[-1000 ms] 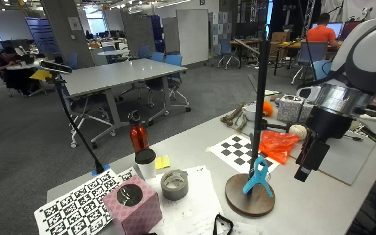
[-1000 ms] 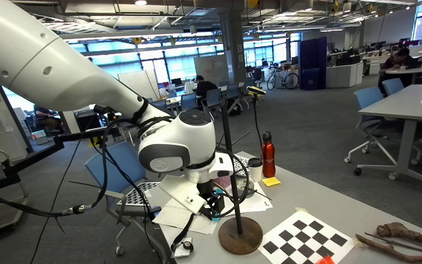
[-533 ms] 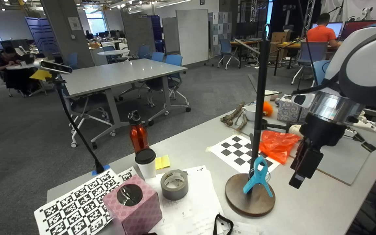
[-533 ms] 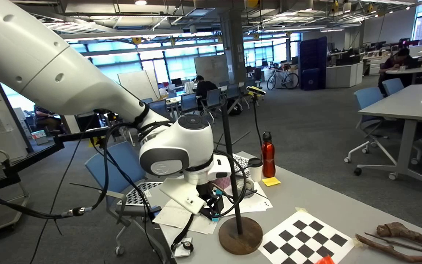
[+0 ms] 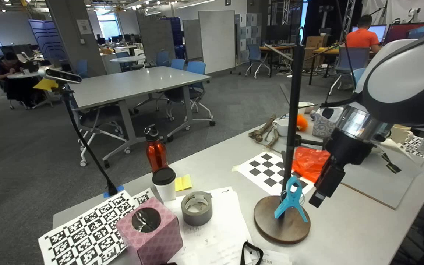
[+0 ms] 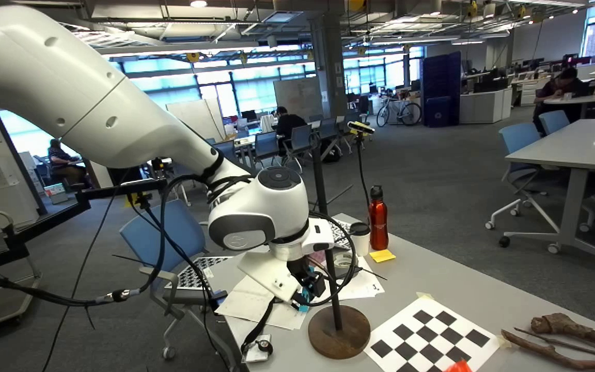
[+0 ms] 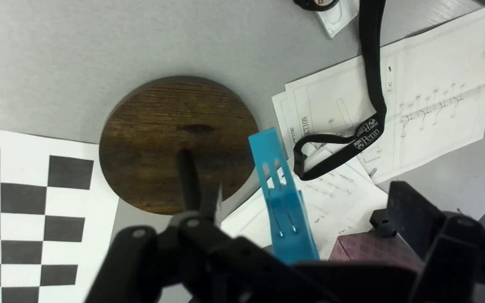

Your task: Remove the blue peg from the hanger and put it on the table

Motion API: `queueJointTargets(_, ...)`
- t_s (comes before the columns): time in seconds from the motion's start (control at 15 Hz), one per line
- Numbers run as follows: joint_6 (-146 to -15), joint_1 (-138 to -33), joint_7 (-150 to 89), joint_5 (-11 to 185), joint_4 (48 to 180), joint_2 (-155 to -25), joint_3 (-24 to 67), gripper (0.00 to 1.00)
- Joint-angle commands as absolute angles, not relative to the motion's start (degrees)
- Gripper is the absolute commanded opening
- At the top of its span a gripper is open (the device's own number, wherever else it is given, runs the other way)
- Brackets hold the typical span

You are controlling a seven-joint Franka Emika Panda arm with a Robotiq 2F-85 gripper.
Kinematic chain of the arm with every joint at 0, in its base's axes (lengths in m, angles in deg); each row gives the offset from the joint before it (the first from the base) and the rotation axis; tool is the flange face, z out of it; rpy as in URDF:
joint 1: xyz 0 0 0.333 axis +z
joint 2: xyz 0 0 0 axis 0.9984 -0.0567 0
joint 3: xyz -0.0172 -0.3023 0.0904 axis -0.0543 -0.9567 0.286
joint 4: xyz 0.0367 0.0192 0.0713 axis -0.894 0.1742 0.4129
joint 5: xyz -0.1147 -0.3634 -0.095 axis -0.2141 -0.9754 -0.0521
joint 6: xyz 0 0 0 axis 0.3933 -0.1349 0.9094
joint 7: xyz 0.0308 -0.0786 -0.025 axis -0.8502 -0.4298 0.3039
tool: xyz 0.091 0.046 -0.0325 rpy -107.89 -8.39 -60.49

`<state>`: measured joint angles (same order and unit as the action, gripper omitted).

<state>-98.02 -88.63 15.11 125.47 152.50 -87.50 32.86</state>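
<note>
The blue peg is a light-blue spring clip (image 5: 292, 200) at the lower part of the hanger, in front of its pole. The hanger is a black pole (image 5: 293, 110) on a round wooden base (image 5: 282, 222). My gripper (image 5: 317, 198) is to the right of the clip in that exterior view, apart from it. In the wrist view my open gripper (image 7: 310, 206) has the clip (image 7: 284, 210) showing between its spread fingers, nearer the left one; its lower end is hidden by the gripper. In an exterior view my gripper (image 6: 310, 289) hides most of the clip.
The pole (image 7: 188, 176) stands close by the left finger in the wrist view. Papers, a tape roll (image 5: 196, 208), a pink tissue box (image 5: 151, 230), a cup (image 5: 165, 184) and a red bottle (image 5: 156, 151) stand on one side. An orange bag (image 5: 310, 162) and a checkerboard sheet (image 6: 434, 336) lie on the table.
My gripper has moved towards the pole and the clip, leftward in one exterior view and slightly rightward in the opposite one. The clip and the hanger have not moved.
</note>
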Motion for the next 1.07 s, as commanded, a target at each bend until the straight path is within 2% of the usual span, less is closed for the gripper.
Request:
queueJointTargets(0.0, -99.35, -90.85, 18.89, 128.94, 149.0, -91.41, 35.62, 1.0)
queueJointTargets(1.0, -99.94, -94.36, 20.93, 129.14, 142.24, -100.19, 39.78, 1.0)
